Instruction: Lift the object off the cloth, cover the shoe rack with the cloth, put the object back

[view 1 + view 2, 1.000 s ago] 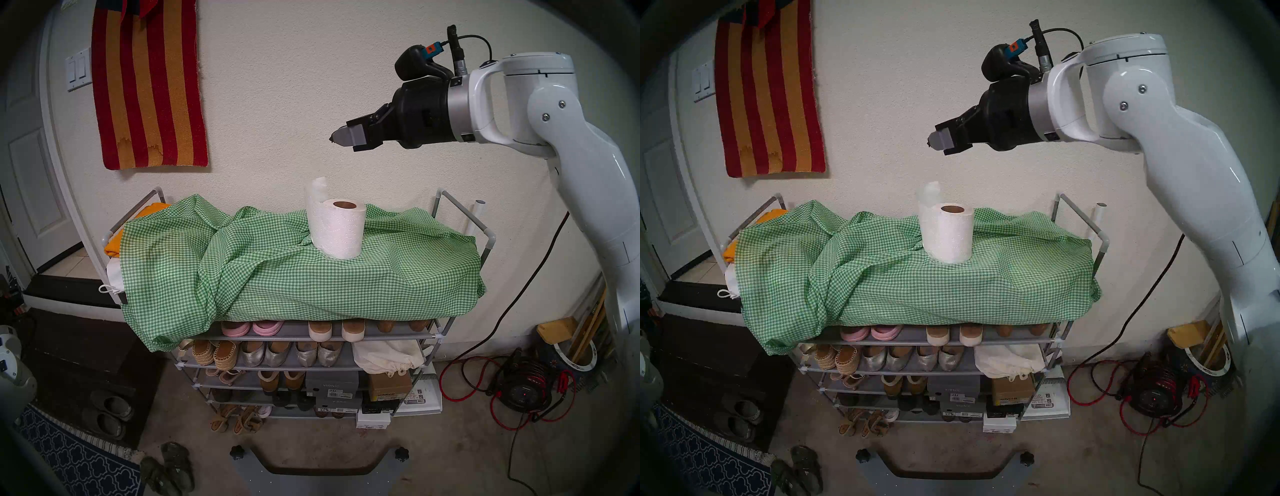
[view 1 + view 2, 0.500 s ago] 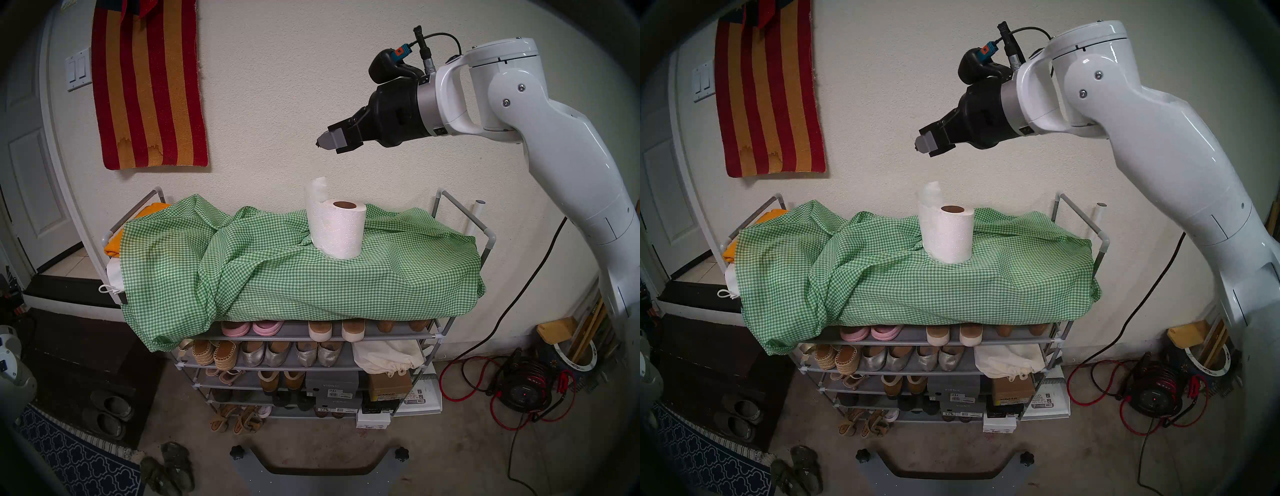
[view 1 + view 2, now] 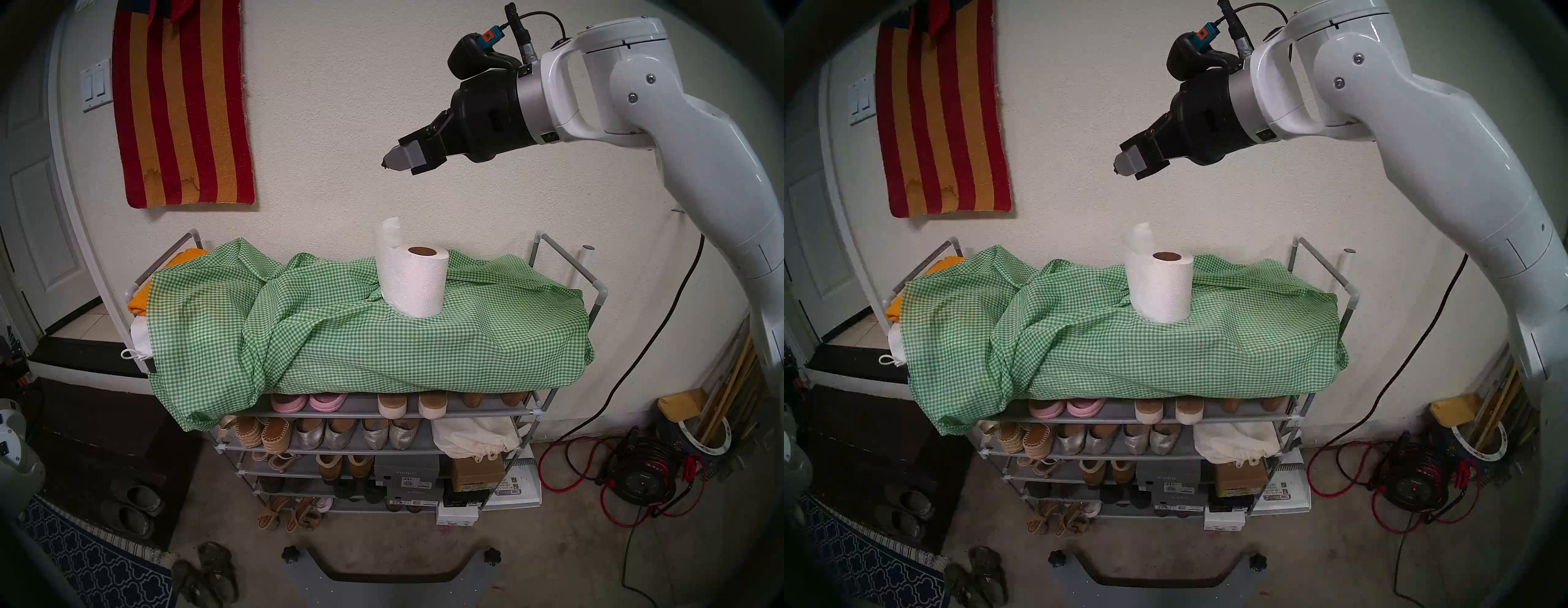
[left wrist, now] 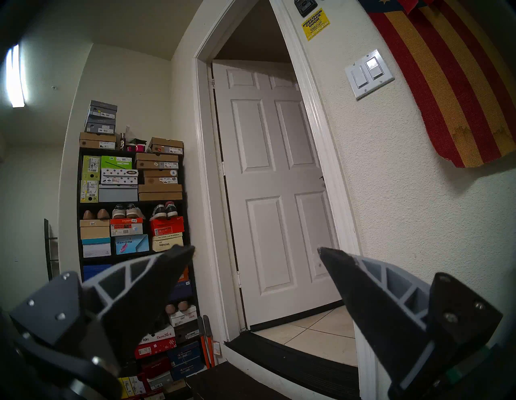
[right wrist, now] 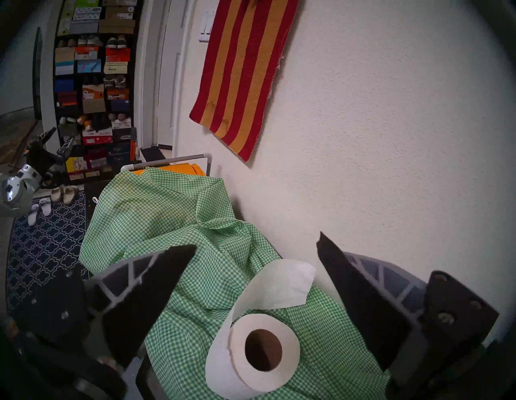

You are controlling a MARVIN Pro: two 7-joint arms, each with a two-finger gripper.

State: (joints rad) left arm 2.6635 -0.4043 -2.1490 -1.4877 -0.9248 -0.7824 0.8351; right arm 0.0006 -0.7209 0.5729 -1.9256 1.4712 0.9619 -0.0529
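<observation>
A white paper roll point(image 3: 413, 280) point(image 3: 1161, 288) stands upright, with a loose sheet sticking up behind it, on the rumpled green-and-white checked cloth point(image 3: 339, 335) point(image 3: 1102, 339). The cloth is bunched over the top tier of the shoe rack point(image 3: 596, 297) point(image 3: 1351, 297); the lower shelves show. My right gripper point(image 3: 392, 159) point(image 3: 1123, 163) hangs open, well above the roll and slightly to its left. In the right wrist view the roll point(image 5: 257, 354) lies below the open right gripper point(image 5: 257, 240). My left gripper point(image 4: 256, 248) is open and empty, low at the far left, facing a door.
A red-and-orange striped rug point(image 3: 182, 102) hangs on the wall. A folded orange cloth point(image 3: 138, 299) lies at the rack's left end. A white bag point(image 3: 475, 437), shoes and boxes fill the shelves. A red cable reel point(image 3: 640, 479) sits right; shoebox shelves point(image 4: 131, 195) stand left.
My right arm has swung left and a little upward, bringing the open gripper over the roll. Roll, cloth and left arm have not moved.
</observation>
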